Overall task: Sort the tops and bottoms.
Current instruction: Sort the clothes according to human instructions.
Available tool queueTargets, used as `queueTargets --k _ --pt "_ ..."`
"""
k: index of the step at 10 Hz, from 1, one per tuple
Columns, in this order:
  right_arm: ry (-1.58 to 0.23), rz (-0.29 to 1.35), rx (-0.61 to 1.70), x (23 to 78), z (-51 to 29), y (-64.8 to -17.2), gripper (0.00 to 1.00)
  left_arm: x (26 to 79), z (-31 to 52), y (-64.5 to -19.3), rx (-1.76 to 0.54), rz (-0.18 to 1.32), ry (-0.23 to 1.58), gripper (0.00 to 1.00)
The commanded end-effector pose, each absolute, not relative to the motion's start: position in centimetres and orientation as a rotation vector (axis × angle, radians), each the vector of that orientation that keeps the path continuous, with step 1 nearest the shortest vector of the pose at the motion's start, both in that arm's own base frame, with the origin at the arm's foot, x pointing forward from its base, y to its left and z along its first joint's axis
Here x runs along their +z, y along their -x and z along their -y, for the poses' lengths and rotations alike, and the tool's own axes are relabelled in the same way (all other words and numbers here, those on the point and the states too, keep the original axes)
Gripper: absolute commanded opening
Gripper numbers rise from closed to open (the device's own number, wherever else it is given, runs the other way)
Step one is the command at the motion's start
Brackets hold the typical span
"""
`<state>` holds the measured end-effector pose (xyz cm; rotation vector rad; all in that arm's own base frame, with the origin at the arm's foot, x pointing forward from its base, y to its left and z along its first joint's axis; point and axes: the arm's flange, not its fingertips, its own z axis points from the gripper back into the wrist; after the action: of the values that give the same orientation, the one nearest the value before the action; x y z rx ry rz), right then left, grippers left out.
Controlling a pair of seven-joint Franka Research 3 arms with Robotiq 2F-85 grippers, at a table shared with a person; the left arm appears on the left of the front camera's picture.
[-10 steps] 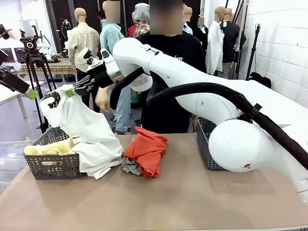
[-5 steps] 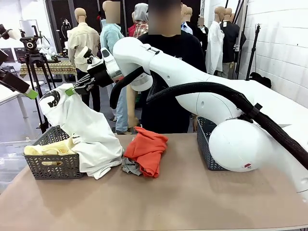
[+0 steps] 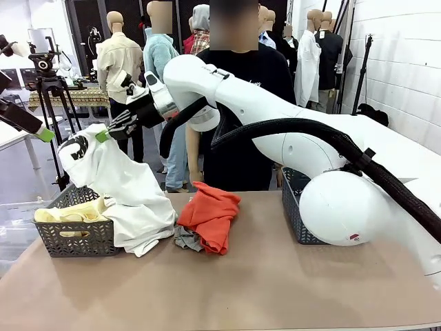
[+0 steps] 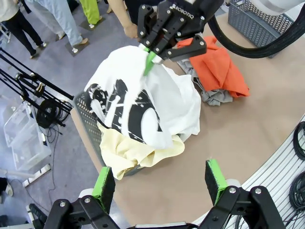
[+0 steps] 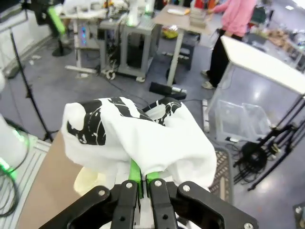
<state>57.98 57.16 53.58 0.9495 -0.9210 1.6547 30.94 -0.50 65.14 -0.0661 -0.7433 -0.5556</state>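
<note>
Right fingers (image 3: 102, 136) — pinched shut on a top fold of the black-and-white patterned garment (image 3: 117, 179), held up above the left basket (image 3: 76, 243). Lower part of the cloth draped over the basket rim and down onto the desk (image 3: 248, 289); underside hidden. Pale yellow garment (image 3: 69, 212) in that basket, partly covered by the patterned cloth. Left fingers (image 4: 104, 183) spread wide, holding nothing, high over the basket. Orange-red garment (image 3: 210, 210) heaped mid-desk on a grey garment (image 3: 185, 238) — grey mostly buried, type unreadable. Right basket (image 3: 293, 207) half behind the arm; contents not visible.
</note>
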Motion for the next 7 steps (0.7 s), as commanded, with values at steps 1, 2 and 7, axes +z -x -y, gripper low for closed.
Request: queueTargets --k 1,2,7 --pt "-0.892 0.805 1.810 56.5 -66.5 -68.4 0.00 65.4 0.5 -31.1 -0.542 0.742 0.058 0.99" --pt "-0.886 0.715 1.858 56.7 -70.2 -71.4 0.00 65.4 0.5 -31.1 -0.542 0.742 0.058 0.99" --pt "-0.716 0.459 1.842 52.2 -81.3 -79.8 0.00 65.4 0.5 -31.1 -0.542 0.742 0.058 0.99"
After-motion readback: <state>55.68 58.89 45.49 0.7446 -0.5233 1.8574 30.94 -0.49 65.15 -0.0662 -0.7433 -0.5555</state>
